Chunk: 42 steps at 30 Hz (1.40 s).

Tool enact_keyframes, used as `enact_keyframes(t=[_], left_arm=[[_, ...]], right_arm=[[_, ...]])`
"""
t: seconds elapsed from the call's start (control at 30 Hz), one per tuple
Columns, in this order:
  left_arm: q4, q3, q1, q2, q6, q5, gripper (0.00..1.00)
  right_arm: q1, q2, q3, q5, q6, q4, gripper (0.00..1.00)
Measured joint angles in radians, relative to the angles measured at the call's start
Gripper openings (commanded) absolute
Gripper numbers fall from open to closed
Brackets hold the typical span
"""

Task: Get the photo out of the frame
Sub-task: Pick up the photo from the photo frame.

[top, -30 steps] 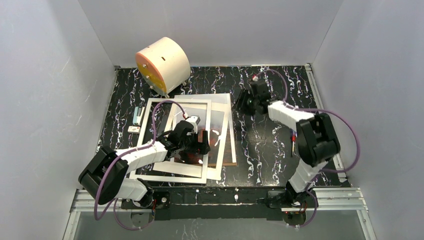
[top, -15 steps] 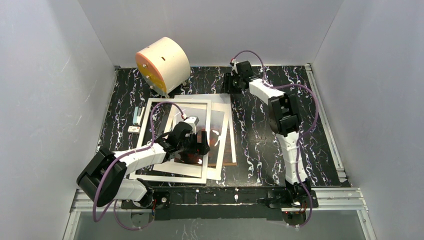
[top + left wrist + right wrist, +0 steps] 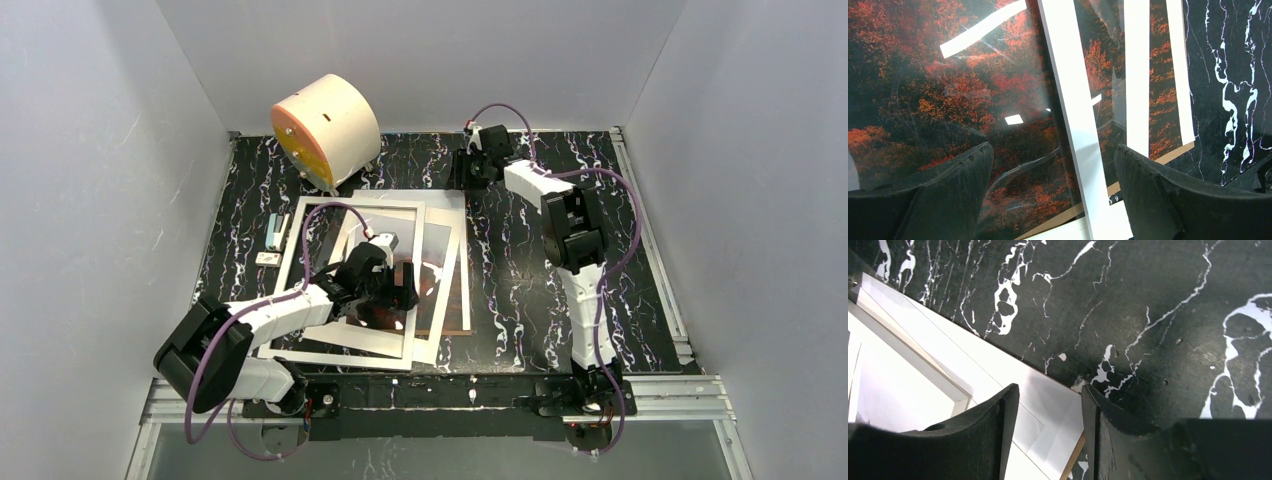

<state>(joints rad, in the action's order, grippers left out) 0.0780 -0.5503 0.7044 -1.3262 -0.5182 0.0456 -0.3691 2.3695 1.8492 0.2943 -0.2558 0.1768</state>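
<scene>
Grey-walled cell, black marble worktop (image 3: 520, 300) with white veins. The thin white frame (image 3: 300, 262) lies flat and skewed over a white mat (image 3: 450, 205), left of centre. The photo (image 3: 923, 75), red-orange trees under a glossy, reflective sheet, sits inside that stack. Left claw (image 3: 1053, 192) spread wide over the photo, gripping nothing. Right claw (image 3: 1050, 437) part-open and empty above the stack's far right corner, with open marble to its right.

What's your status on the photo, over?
Left gripper open above the photo. Right gripper open over white sheets, far corner. Photo flat, ungripped; white frame bar crosses it.
</scene>
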Motion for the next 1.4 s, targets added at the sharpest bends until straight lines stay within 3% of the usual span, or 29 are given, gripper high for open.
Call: enact_keyframes(t=[0.1,0.2,0.43,0.63,0.87,1.17,1.4], left_arm=[[-0.014,-0.01,0.0,-0.006,0.002,-0.001,0.9],[-0.03,-0.017,0.0,-0.006,0.006,-0.001,0.9],[-0.04,-0.018,0.0,-0.003,0.012,-0.003,0.9],[-0.041,-0.018,0.0,-0.003,0.013,-0.004,0.9],[-0.04,-0.018,0.0,-0.004,0.013,-0.004,0.9],[-0.041,-0.028,0.0,-0.017,0.013,-0.005,0.9],[-0.04,-0.039,0.0,-0.031,0.013,-0.005,0.9]], right_arm=[[0.006,0.001,0.029,-0.017,-0.003,0.06,0.49],[0.015,-0.001,0.048,-0.026,-0.005,0.118,0.55],[0.031,-0.023,0.044,0.012,0.004,0.192,0.56],[0.033,0.095,0.24,0.056,0.039,0.262,0.56],[0.035,0.1,0.235,0.112,0.069,0.279,0.48],[0.06,0.076,0.172,0.201,0.119,0.229,0.46],[0.044,0.066,0.171,0.388,0.122,0.328,0.44]])
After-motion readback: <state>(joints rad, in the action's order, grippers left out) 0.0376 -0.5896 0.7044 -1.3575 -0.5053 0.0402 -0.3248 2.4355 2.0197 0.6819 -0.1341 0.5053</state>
